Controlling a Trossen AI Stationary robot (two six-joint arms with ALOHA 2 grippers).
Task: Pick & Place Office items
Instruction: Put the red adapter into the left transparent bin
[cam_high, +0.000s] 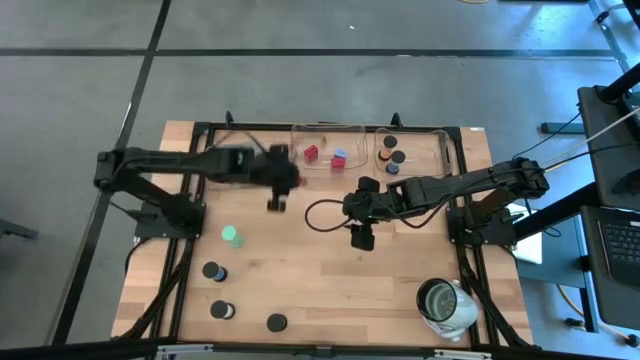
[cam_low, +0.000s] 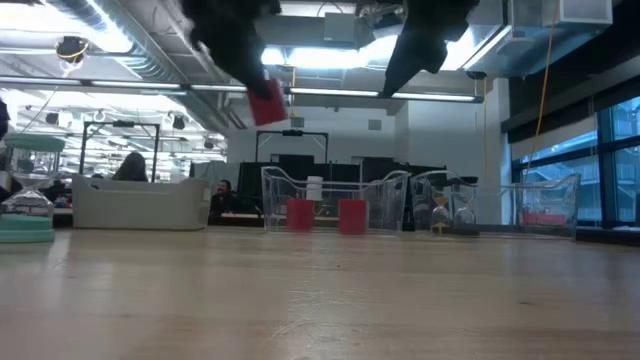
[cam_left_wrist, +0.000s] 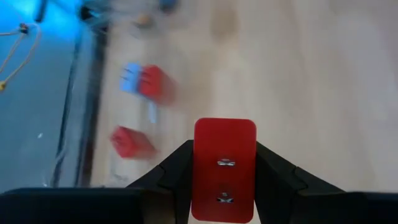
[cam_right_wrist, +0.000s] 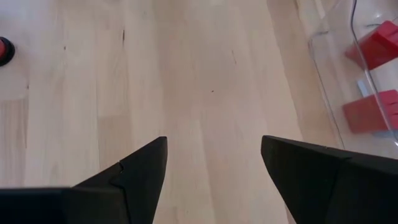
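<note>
A red block (cam_left_wrist: 224, 168) sits between the fingers of my left gripper (cam_left_wrist: 224, 183), high above the table in the low view (cam_low: 266, 103). In the high view this gripper (cam_high: 284, 185) hangs just near of the left clear tray (cam_high: 325, 135), which holds red blocks (cam_high: 311, 153) and a pale-blue cube (cam_high: 339, 158). My right gripper (cam_high: 362, 236) stands open over bare wood at mid-table (cam_right_wrist: 214, 168). A green disc (cam_high: 232, 236) and three black caps (cam_high: 213, 271) rest on the table at the near left. My left gripper pinches the red block by its two long sides (cam_left_wrist: 198, 177) between its two fingers (cam_left_wrist: 171, 174). The fingers slant downward, coming from the table's left. The block's far end reaches past the fingertips, and the whole block hangs clear of the table.
A second clear tray (cam_high: 412, 135) at the far right holds black caps (cam_high: 390, 156). A large silvery-white round container (cam_high: 445, 303) stands at the near right corner. A dark cable (cam_high: 320, 212) loops in the air beside my right gripper. Bare wood lies in the middle.
</note>
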